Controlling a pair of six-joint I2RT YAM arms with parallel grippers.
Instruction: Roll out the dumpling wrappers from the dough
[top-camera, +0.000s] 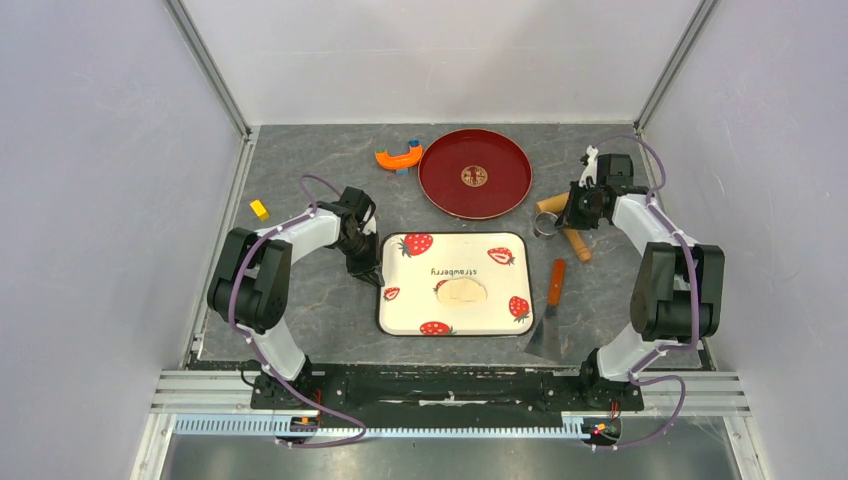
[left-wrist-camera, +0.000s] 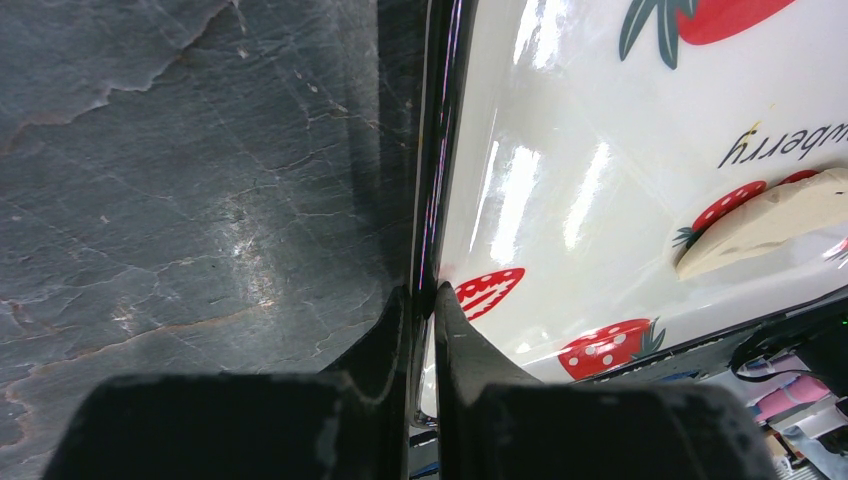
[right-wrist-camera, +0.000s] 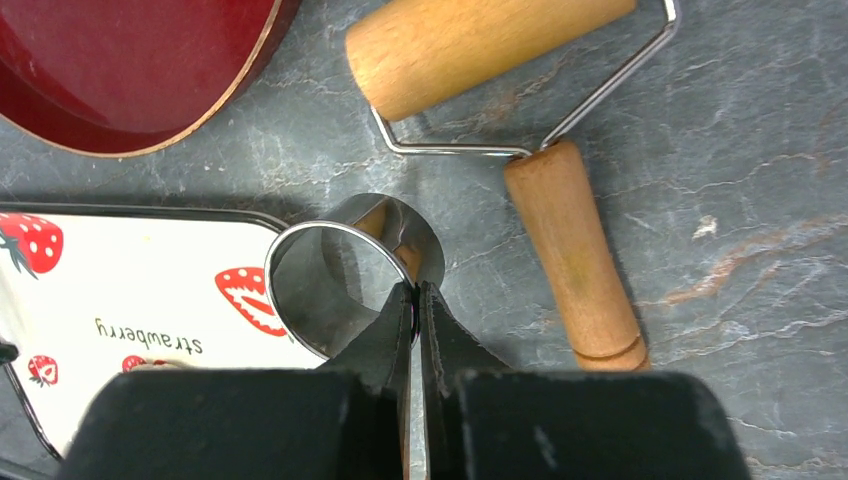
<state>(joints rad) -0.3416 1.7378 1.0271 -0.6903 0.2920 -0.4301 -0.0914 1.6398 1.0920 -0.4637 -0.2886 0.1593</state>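
A thin pale cream wrapper (top-camera: 463, 292) lies flat on the white strawberry tray (top-camera: 410, 300), near its front middle. It also shows in the left wrist view (left-wrist-camera: 770, 225). No separate dough lump shows. My left gripper (top-camera: 370, 278) is shut on the tray's left rim (left-wrist-camera: 437, 150), one finger on each side of it (left-wrist-camera: 428, 292). My right gripper (top-camera: 572, 212) is shut on the wall of a shiny metal ring cutter (right-wrist-camera: 400, 220), by the tray's far right corner (right-wrist-camera: 416, 288). The wooden roller (right-wrist-camera: 480, 45) with its handle (right-wrist-camera: 575, 260) lies just beyond the cutter.
A round red plate (top-camera: 474, 172) sits behind the tray. An orange curved tool (top-camera: 398, 157) lies left of the plate. A scraper with an orange handle (top-camera: 551, 300) lies right of the tray. A small yellow block (top-camera: 259, 209) sits at the far left.
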